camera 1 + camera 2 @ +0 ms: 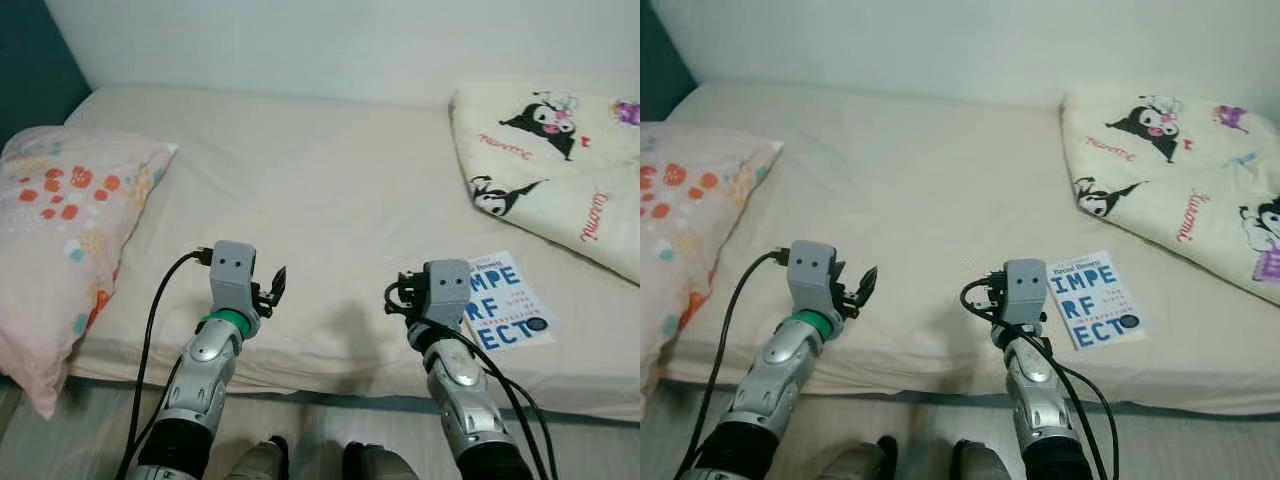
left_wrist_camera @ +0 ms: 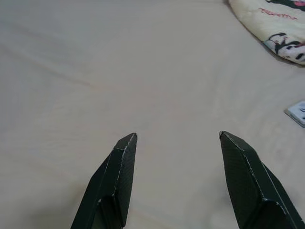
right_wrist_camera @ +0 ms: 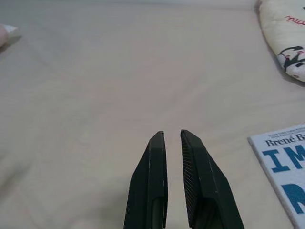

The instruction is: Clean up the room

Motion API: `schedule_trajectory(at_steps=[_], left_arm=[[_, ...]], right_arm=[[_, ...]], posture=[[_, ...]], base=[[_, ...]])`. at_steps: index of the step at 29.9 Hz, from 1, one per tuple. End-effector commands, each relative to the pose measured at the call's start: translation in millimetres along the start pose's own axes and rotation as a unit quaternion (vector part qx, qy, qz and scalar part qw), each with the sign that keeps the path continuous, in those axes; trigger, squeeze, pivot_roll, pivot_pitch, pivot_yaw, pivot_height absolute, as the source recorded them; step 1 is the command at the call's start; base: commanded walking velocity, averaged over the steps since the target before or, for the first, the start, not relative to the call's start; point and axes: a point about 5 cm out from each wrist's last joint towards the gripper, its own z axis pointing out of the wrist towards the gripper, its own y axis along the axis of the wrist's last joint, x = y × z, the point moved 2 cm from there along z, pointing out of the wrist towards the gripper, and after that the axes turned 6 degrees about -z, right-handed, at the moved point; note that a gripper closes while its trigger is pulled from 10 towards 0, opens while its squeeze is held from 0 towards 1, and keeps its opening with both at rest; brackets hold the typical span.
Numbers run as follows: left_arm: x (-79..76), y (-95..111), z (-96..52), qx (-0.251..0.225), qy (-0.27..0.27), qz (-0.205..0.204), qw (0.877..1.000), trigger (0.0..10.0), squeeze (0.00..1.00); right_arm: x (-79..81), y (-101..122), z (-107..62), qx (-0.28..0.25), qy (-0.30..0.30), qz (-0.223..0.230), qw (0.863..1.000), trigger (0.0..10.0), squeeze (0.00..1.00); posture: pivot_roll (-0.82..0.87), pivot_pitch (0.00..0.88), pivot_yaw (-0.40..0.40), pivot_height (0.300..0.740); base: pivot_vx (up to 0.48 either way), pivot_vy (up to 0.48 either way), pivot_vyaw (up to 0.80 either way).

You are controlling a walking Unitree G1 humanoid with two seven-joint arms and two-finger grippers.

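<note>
A white book with blue lettering [image 1: 508, 300] lies flat near the front right edge of the bed [image 1: 330, 170]. My right gripper [image 3: 172, 132] hovers over the sheet just left of the book [image 3: 286, 162], slightly open with nothing in it. To the left, my left gripper [image 2: 177, 136] hangs open over bare sheet near the bed's front edge, holding nothing. A floral pillow [image 1: 60, 220] lies at the bed's left end, partly over the edge. A folded cream blanket with cartoon prints [image 1: 560, 150] lies at the right end.
A pale wall runs behind the bed, and a dark blue wall [image 1: 30, 70] stands at the far left. A strip of floor [image 1: 320, 420] lies between me and the bed's front edge. The middle of the mattress is bare sheet.
</note>
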Motion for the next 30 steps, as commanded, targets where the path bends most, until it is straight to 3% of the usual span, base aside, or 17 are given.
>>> schedule_trajectory(at_steps=[1,9,15,17,30], left_arm=[[-1.0,-7.2,-1.3,0.016,0.001,0.005,1.000,10.0,0.00],[-2.6,-8.3,-0.3,0.020,0.000,0.008,1.000,10.0,0.00],[-2.1,-10.1,-1.0,0.027,0.002,0.010,1.000,10.0,0.00],[-2.1,-10.6,-1.2,0.029,0.003,0.011,1.000,10.0,0.00],[-0.8,-11.3,-1.2,0.033,0.002,0.013,0.999,10.0,0.00]], right_arm=[[0.2,-6.5,-3.5,0.010,-0.001,0.004,1.000,10.0,0.00],[-2.2,-9.2,-4.7,0.018,-0.008,0.002,1.000,10.0,0.00],[-4.9,-11.5,-5.0,0.027,-0.018,-0.012,0.999,10.0,0.00],[-7.3,-12.5,-5.5,0.028,-0.028,0.006,0.999,10.0,0.00],[-8.3,-14.4,-7.8,0.030,-0.033,0.006,0.999,10.0,0.00]], posture=[[0.02,0.115,0.020,0.740],[0.02,0.117,0.021,0.740],[0.02,0.119,0.024,0.740],[0.02,0.117,0.025,0.740],[0.02,0.109,0.033,0.740]], base=[[0.000,-0.382,0.00],[0.000,-0.414,0.00],[0.000,-0.427,0.75],[0.000,-0.429,0.00],[0.000,-0.428,0.00]])
